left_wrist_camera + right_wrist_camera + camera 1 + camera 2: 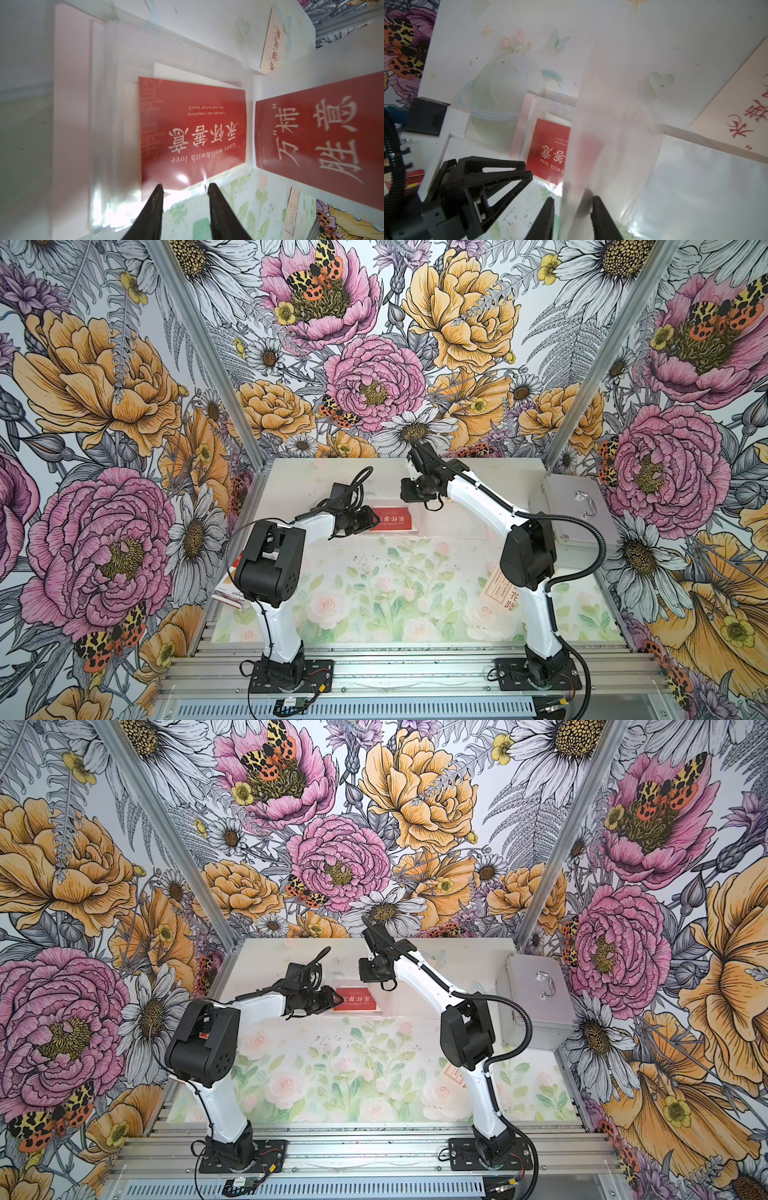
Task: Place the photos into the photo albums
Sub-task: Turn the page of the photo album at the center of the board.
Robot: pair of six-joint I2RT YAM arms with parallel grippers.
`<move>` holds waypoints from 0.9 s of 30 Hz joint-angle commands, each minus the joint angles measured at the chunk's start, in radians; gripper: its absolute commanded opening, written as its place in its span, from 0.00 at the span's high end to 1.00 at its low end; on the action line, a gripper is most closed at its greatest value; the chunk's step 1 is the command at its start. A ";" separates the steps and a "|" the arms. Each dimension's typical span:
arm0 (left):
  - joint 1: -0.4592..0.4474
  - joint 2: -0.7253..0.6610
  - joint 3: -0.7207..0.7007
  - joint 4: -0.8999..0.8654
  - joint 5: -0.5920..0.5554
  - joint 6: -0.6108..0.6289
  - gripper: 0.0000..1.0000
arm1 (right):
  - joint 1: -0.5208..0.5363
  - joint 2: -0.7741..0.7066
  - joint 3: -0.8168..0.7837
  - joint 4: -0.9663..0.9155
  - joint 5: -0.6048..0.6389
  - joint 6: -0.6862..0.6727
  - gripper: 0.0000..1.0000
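Both arms reach over the floral desk [374, 572] toward its back centre: the left arm [270, 556] low and stretched rightward, the right arm [478, 497] arched, wrist turned down. There the pale-pink photo album [70, 104] lies open and flat. A red photo [392, 519] sits in its clear sleeve [104, 197], long axis across the desk. The left gripper [185, 187] has its jaws parted and empty, tips at the sleeve's edge. The right gripper [572, 199] has its jaws parted astride a blurred clear page [591, 145], not clamped.

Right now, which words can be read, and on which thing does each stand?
"Goes well&with love": red card in the album.
"I deeply and completely love and accept myself": same card.
Second red card: Chinese characters, small print blurred.
Cream card: script too blurred.
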 commanded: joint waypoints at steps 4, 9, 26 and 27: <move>0.038 -0.093 -0.029 0.047 0.034 -0.016 0.62 | 0.024 0.054 0.072 -0.001 -0.053 0.013 0.58; 0.061 -0.112 -0.048 0.050 0.034 -0.011 0.62 | 0.022 0.051 0.081 -0.001 -0.062 0.014 0.56; 0.087 -0.145 -0.078 0.078 0.040 -0.022 0.62 | 0.014 0.013 0.070 0.086 -0.162 0.023 0.53; 0.087 -0.147 -0.080 0.081 0.039 -0.023 0.62 | 0.006 0.003 0.055 0.085 -0.142 0.016 0.53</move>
